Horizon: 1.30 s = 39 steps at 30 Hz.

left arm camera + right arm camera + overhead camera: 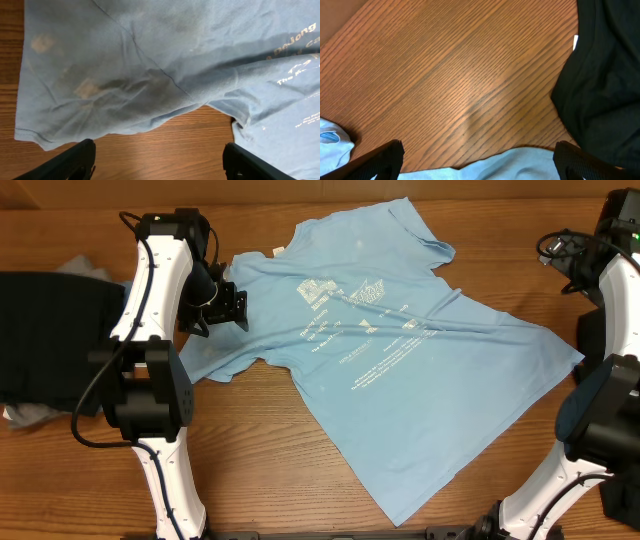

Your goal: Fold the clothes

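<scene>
One light sky-blue cotton T-shirt [400,370] lies spread print-up on the wooden table [270,450]. Both claws gape wide and empty: the left gripper [157,155] over the shirt's sleeve, the right gripper [477,155] just beyond its edge.

A T-shirt [400,370] lies spread flat across the middle of the table [250,470], reaching from near the far edge toward the near right corner. A pile of clothes [50,330] sits at the left edge. The left arm stands between the pile and the T-shirt, its end effector [235,308] over the T-shirt's left sleeve [208,358]. The right arm stands at the right edge, its end effector [480,159] over bare table beside the T-shirt's edge, with another garment [605,75] close by.
</scene>
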Tool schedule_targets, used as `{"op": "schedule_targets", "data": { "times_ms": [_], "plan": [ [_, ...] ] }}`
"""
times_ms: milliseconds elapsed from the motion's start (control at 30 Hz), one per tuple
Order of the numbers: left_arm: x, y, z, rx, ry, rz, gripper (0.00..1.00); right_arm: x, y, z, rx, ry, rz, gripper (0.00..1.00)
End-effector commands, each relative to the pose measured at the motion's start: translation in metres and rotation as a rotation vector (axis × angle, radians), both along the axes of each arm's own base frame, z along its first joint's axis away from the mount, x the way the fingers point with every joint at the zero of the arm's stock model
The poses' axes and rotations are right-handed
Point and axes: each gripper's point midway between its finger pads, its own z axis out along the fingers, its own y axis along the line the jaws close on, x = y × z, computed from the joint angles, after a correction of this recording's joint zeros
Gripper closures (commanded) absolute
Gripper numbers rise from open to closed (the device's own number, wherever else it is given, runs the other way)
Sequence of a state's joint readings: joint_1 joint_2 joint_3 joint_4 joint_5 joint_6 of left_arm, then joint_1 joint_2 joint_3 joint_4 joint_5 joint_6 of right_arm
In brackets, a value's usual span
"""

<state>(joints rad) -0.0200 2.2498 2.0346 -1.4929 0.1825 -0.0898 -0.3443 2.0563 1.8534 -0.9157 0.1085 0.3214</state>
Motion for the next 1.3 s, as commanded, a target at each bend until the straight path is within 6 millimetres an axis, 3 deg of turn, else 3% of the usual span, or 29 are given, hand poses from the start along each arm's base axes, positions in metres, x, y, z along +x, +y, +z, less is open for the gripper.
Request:
{"op": "schedule_targets", "data": {
  "times_ms": [0,67,167,200,233,267,300,367,567,833,933,1100,1167,1267],
  "plan": [
    [0.001,0.0,0.007,0.014,-0.03,-0.031,0.14,0.004,-0.004,0.008,-0.008,-0.025,-0.008,0.0],
    [0.002,0.0,0.007,0.014,-0.034,-0.031,0.14,0.005,0.002,0.007,0.026,-0.034,-0.005,0.0],
    [0.004,0.0,0.007,0.014,-0.042,-0.031,0.13,-0.013,0.052,-0.006,0.296,0.029,0.072,0.0],
    [0.005,0.0,0.007,0.014,-0.046,-0.031,0.13,-0.011,0.059,-0.004,0.343,0.013,0.093,0.0],
    [0.006,0.0,0.006,0.013,-0.05,-0.031,0.13,-0.013,0.068,-0.004,0.39,0.017,0.112,0.12],
    [0.007,0.0,0.006,0.013,-0.054,-0.03,0.13,-0.018,0.074,-0.005,0.42,0.037,0.118,0.4],
    [0.007,0.0,0.006,0.013,-0.057,-0.03,0.13,-0.026,0.079,-0.007,0.451,0.067,0.118,0.8],
    [0.008,0.0,0.006,0.013,-0.061,-0.03,0.12,-0.042,0.095,-0.01,0.515,0.137,0.121,0.96],
    [0.011,0.0,0.006,0.013,-0.073,-0.031,0.16,-0.097,0.152,-0.015,0.577,0.402,0.259,0.96],
    [0.02,0.0,0.005,0.013,-0.109,-0.03,0.21,-0.147,0.233,-0.014,0.581,0.66,0.482,0.96],
    [0.035,-0.002,0.005,0.005,-0.172,-0.03,0.36,-0.162,0.262,-0.022,0.567,0.733,0.543,0.96],
    [0.054,-0.006,0.006,-0.008,-0.247,-0.033,0.75,-0.197,0.309,-0.048,0.528,0.857,0.637,0.96],
    [0.06,-0.008,0.004,-0.009,-0.266,-0.037,0.83,-0.212,0.323,-0.06,0.502,0.902,0.661,0.96],
    [0.066,-0.012,0.0,-0.007,-0.284,-0.047,0.88,-0.229,0.331,-0.081,0.428,0.951,0.657,0.96]
  ]
}}
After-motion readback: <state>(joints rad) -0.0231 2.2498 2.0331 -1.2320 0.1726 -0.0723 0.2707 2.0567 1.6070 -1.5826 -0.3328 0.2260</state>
